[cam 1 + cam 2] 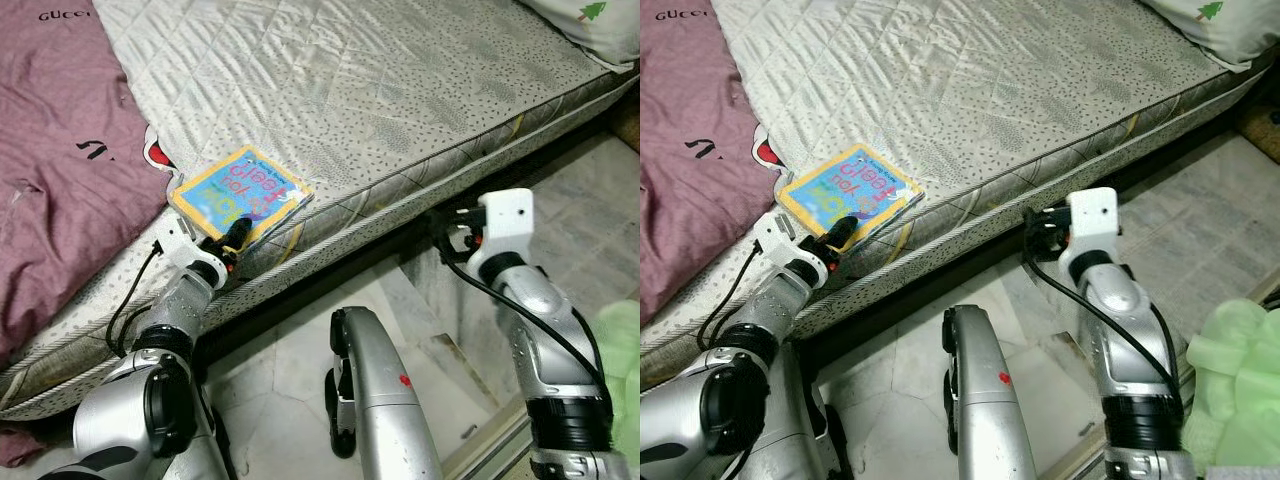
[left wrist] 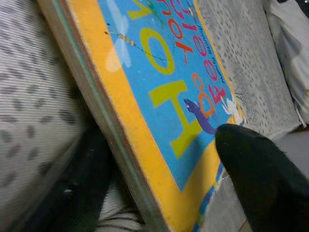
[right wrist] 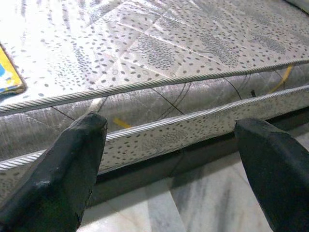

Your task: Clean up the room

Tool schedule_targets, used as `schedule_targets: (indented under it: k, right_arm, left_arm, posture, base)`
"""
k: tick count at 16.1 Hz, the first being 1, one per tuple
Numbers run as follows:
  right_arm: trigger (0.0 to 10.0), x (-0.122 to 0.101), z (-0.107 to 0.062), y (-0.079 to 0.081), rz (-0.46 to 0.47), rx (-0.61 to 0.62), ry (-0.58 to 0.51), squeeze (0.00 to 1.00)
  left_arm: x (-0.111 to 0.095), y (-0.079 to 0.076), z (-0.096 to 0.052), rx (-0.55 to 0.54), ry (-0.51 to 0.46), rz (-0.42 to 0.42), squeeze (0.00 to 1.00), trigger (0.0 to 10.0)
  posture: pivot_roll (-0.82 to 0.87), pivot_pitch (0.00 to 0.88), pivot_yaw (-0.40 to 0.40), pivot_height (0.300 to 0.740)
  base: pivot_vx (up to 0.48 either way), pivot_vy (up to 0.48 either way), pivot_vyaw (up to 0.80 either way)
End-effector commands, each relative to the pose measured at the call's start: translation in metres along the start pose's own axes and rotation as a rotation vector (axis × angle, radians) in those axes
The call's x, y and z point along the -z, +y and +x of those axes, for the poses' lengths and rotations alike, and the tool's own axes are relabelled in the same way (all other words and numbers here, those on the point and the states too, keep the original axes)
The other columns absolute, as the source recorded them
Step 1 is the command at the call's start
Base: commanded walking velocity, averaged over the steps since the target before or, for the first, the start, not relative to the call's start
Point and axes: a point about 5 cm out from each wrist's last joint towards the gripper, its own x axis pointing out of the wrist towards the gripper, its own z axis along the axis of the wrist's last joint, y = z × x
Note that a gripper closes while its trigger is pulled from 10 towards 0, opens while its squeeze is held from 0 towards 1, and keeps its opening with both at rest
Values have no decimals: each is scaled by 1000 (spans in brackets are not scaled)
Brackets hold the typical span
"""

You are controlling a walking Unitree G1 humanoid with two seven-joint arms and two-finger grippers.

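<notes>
A low mattress (image 1: 400, 90) in pale quilted fabric with small dark speckles runs across the scene, its edge trimmed with corded piping. A maroon blanket (image 1: 60, 150) lies rumpled over its left part. A white pillow (image 1: 590, 25) with a green tree print sits at the far right corner. Below is a floor (image 1: 440, 340) of pale marbled tiles, with a light green cloth (image 1: 620, 350) at the right edge.
</notes>
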Motion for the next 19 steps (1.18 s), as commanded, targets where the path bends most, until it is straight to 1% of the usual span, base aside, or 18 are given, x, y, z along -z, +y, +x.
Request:
schedule_targets:
  k: [1,3,5,6,8,12,15,17,19]
  right_arm:
    - [10000,3,0,-2,-2,12,10,0]
    - [10000,5,4,1,3,11,6,0]
    - [10000,5,9,4,11,12,-2,0]
    - [10000,4,12,7,18,4,-11,0]
    - [10000,4,15,9,23,2,-16,0]
    - [10000,1,27,22,45,-34,-41,0]
    - [10000,0,33,30,61,-48,-52,0]
    - [10000,0,35,34,66,-53,-57,0]
    - [10000,1,36,36,69,-56,-60,0]
  left_arm:
    - [14,2,-3,4,53,-26,0,0]
    - [10,8,-5,-6,30,-51,0,0]
    - [5,11,-7,-19,5,-52,0,0]
    - [-2,15,-8,-36,-29,-58,0,0]
    - [-4,16,-8,-34,-43,-64,0,0]
    - [-9,23,-13,-53,-72,-54,0,0]
    - [-11,27,-16,-62,-80,-22,0,0]
    - [-16,34,-19,-98,-90,-6,0,0]
    - [-18,40,-22,-129,-91,-11,0,0]
  posture:
    - [-279,163,-76,527]
    - [-263,150,-72,527]
    - [-249,139,-68,527]
    - [-236,130,-66,527]
    - [-228,124,-67,527]
    - [-189,98,-76,527]
    - [-166,82,-68,527]
    - [-158,73,-64,527]
    - [-156,66,-60,527]
  base:
    - [0,0,0]
    - [0,0,0]
    - [0,0,0]
    - [0,0,0]
    - [0,0,0]
    - [0,0,0]
    - [0,0,0]
    - [0,0,0]
    - [0,0,0]
